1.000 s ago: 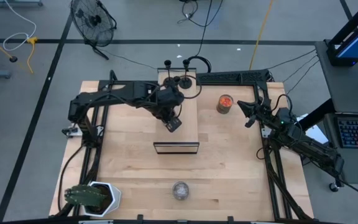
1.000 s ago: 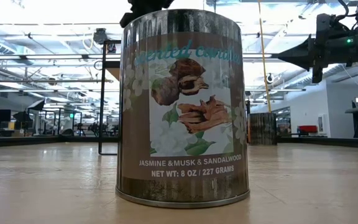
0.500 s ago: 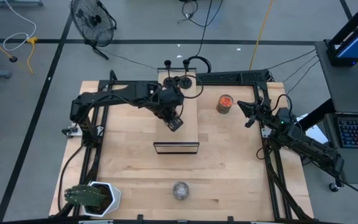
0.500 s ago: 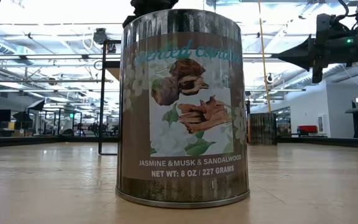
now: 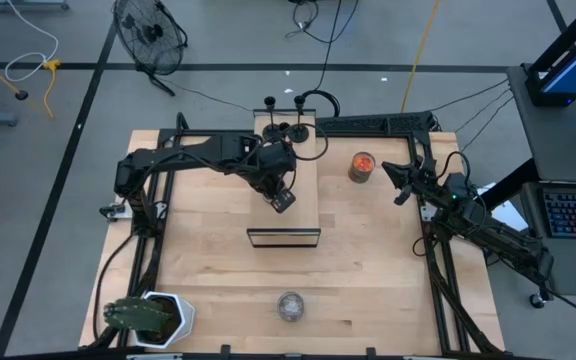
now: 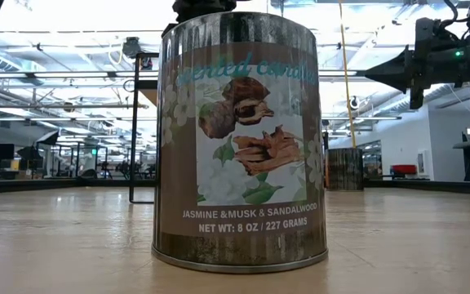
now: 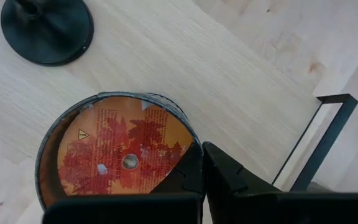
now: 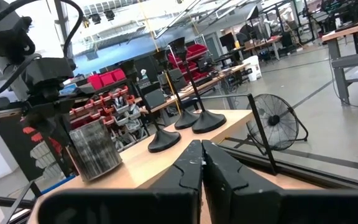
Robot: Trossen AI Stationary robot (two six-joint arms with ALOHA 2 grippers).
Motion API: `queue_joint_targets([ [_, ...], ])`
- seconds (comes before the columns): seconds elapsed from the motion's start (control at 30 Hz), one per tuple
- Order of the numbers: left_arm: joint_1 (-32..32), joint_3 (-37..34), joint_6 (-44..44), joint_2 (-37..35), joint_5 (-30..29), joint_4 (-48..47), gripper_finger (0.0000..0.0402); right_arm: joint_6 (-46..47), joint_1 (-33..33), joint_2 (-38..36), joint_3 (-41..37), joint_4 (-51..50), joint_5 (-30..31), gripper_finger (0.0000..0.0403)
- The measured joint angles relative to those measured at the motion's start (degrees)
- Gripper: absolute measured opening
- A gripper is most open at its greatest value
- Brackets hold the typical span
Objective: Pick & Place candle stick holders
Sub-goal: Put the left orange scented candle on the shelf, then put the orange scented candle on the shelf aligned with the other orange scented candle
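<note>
The left hand point(image 5: 282, 201) has its fingers clenched on the rim of a tin point(image 7: 114, 158) at the raised board, so it should open and shift toward the candle stick holders point(image 5: 285, 128) at the desk's far edge, while the right hand point(image 5: 400, 180) waits clenched.

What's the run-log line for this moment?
left claw shut on rim of round tin with orange-red top | right claw shut, idle on the right | three matte-black candle stick holders on pale wooden platform, none grasped

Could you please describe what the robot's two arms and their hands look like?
Both are dark, jointed arms of blocky matte-black segments. The left hand and right hand each end in two black wedge-shaped fingers. Black cables trail beside the right arm, and a small green light shows on its wrist.
</note>
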Motion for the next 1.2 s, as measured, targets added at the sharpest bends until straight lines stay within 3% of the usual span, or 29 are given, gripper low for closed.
queue_joint_targets([
  [0.33,0.02,0.00,-0.28,0.00,0.02,0.02,0.0003,0.00,0.00,-0.01,0.00,0.00,0.00,0.0000],
  [0.97,1.07,0.00,-1.54,-0.56,0.53,0.68,0.0077,0.00,0.00,0.00,0.00,0.00,0.00,0.0000],
  [1.2,1.48,0.00,-2.07,-2.71,0.56,2.07,0.0081,-0.04,0.01,-0.02,0.00,0.04,0.00,0.0000],
])
